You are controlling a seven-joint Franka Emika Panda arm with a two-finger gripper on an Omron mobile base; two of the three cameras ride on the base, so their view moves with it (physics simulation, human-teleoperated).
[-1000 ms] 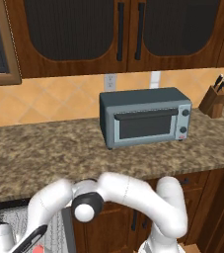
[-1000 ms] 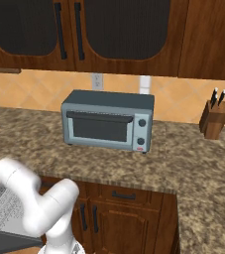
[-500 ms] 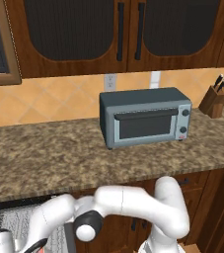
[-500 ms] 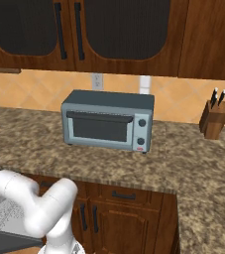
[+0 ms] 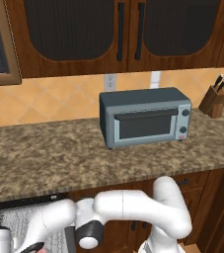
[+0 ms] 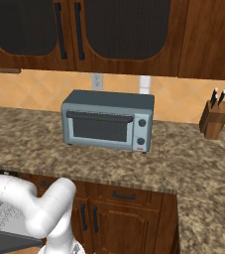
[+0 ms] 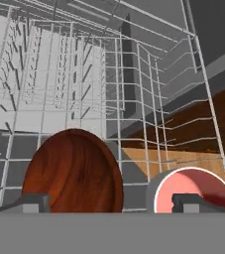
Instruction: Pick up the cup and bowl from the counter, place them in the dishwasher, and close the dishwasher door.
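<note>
Bowl point(image 7: 73, 171): dark red, rounded, seen in the hand view low in the wire rack point(image 7: 134, 99) of the dishwasher, standing on edge or tilted; which cannot be told.
Cup point(image 7: 193, 191): white-walled with a pinkish-red inside, seen beside the bowl at the rack's near corner, apart from it.
Gripper point(image 7: 111, 203): two dark finger tips are seen at the bottom of the hand view, one before the bowl, one before the cup. The jaws are spread wide; whether anything is pinched between them cannot be told.
Arm point(image 5: 128, 212): bent low and to the left, below the counter edge, toward the rack.
Counter point(image 5: 59, 158): speckled granite; a blue-grey toaster oven point(image 5: 145, 117) and a knife block point(image 5: 216, 99) are carried on it. Neither cup nor bowl is seen on it.
Handling, bowl: judged stiff, light, smooth and likely slippery; best taken across the thin rim, one pad inside and one outside.
Handling, cup: judged rigid, light and breakable; best gripped across the wall at the rim.
Task stage: both items are judged loaded; the door is judged not yet closed.
</note>
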